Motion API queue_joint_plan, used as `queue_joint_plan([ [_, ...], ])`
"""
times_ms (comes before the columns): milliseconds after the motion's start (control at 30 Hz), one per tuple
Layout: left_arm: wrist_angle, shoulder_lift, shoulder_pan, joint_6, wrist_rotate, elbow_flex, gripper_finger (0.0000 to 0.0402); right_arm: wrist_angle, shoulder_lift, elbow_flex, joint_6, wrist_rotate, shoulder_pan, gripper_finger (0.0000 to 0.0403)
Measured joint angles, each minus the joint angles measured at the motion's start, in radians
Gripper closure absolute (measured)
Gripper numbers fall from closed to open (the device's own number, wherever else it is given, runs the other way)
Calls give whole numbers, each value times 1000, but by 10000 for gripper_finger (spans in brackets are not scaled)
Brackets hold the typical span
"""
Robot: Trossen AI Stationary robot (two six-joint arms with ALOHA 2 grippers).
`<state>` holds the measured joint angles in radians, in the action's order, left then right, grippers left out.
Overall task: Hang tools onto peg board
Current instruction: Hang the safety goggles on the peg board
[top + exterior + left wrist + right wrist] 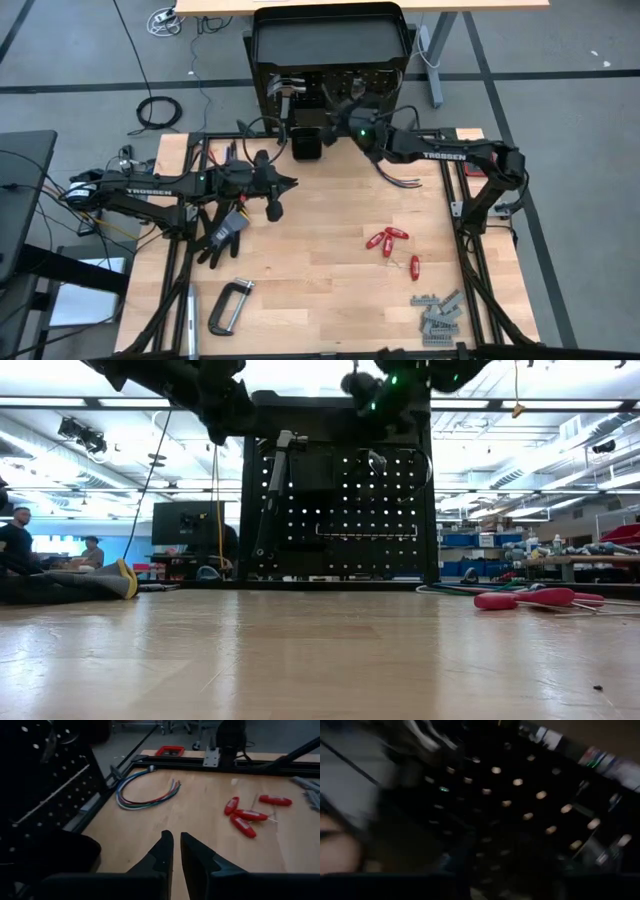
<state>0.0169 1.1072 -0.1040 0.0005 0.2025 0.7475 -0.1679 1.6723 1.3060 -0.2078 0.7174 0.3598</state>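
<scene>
Facing peg board (330, 88) — right fingers (352, 112) near.

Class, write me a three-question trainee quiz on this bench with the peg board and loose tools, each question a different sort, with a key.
1. True or false: the C-clamp lies on the table, not on the peg board.
2. Which gripper is up at the peg board? A) left gripper B) right gripper
3. Fill in: a hammer already hangs on the ____.

Key
1. True.
2. B; the left gripper hovers over the table, fingers nearly together, holding nothing.
3. Peg board.
</scene>
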Motion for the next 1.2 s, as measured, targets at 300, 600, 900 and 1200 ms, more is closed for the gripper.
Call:
queue_joint_plan([
  [300, -29, 0, -1, 44, 101, 0, 375, -128, 84, 1, -432, -49, 81, 387],
  [600, -29, 0, -2, 44, 129, 0, 395, -145, 213, 118, -798, -51, 140, 394],
  [900, -35, 0, -7, 18, 141, 0, 398, -135, 299, 180, -921, 28, 164, 395],
  [1200, -38, 0, -7, 15, 140, 0, 398, -101, 286, 181, -916, 111, 169, 395],
])
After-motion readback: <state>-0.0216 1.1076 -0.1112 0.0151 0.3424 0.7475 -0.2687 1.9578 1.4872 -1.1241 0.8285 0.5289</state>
